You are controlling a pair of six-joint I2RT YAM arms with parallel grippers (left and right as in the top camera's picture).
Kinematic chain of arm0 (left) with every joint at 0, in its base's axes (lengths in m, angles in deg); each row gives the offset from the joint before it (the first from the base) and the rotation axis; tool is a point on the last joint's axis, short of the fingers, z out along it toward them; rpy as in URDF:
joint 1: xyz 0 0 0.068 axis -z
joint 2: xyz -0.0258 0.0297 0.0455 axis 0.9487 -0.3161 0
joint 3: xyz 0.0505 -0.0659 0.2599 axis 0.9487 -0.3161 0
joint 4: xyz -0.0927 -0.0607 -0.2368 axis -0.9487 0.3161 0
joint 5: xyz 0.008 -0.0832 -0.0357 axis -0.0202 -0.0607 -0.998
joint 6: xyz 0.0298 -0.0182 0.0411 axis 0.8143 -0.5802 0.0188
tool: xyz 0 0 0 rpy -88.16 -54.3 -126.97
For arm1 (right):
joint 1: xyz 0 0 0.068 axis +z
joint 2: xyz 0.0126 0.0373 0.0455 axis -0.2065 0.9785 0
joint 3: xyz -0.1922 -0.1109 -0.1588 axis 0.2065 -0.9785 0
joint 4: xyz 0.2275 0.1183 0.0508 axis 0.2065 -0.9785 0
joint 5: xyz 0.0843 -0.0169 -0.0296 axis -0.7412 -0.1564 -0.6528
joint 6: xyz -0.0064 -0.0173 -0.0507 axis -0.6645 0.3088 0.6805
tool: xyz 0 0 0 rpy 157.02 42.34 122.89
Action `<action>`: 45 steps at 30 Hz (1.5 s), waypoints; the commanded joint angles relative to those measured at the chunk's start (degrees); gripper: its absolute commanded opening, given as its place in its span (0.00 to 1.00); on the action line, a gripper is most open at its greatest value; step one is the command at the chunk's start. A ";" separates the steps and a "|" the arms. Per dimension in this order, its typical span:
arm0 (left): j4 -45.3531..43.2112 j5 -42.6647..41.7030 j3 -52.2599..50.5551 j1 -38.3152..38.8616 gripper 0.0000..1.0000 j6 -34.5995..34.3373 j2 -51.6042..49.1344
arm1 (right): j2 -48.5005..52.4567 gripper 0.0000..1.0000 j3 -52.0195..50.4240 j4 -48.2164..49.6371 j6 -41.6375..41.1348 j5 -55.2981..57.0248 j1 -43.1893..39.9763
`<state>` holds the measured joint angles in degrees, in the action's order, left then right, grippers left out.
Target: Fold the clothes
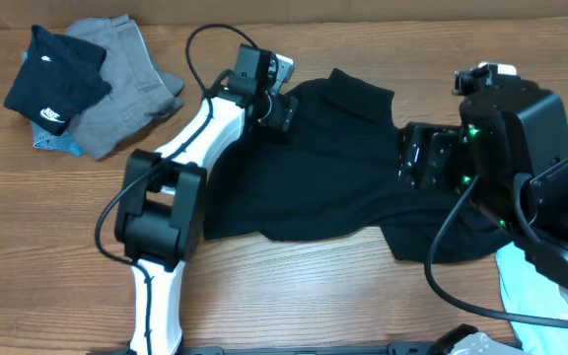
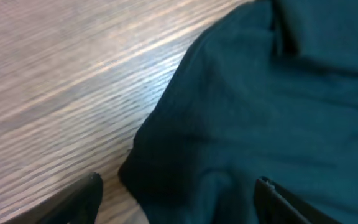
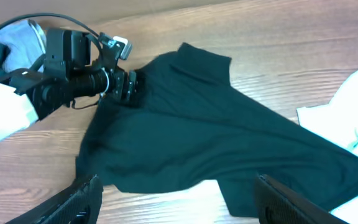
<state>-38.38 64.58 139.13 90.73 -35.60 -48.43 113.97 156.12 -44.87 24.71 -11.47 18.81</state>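
Finds gray clothes (image 1: pixel 126 89) and swoosh garment (image 1: pixel 57 79) heaped far left, white cloth (image 1: pixel 526 281) right, black T-shirt (image 1: pixel 333 168) spread mid-desk (image 1: pixel 314 296), its upper-left edge within the wide left hand (image 1: pixel 282 110), wide right hand (image 1: pixel 417 158) above.

L fingers (image 2: pixel 73 202) cut off btm edge, white cloth (image 3: pixel 347 118) cropped rt edge
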 commanded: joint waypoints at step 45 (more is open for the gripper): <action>36.79 -3.58 7.28 -22.10 0.89 -10.49 42.56 | 48.57 0.60 -3.67 5.68 10.25 -25.94 -26.62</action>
<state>-3.65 66.18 145.14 68.22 -47.34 -9.02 161.11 153.56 -38.44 28.03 -26.49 -7.97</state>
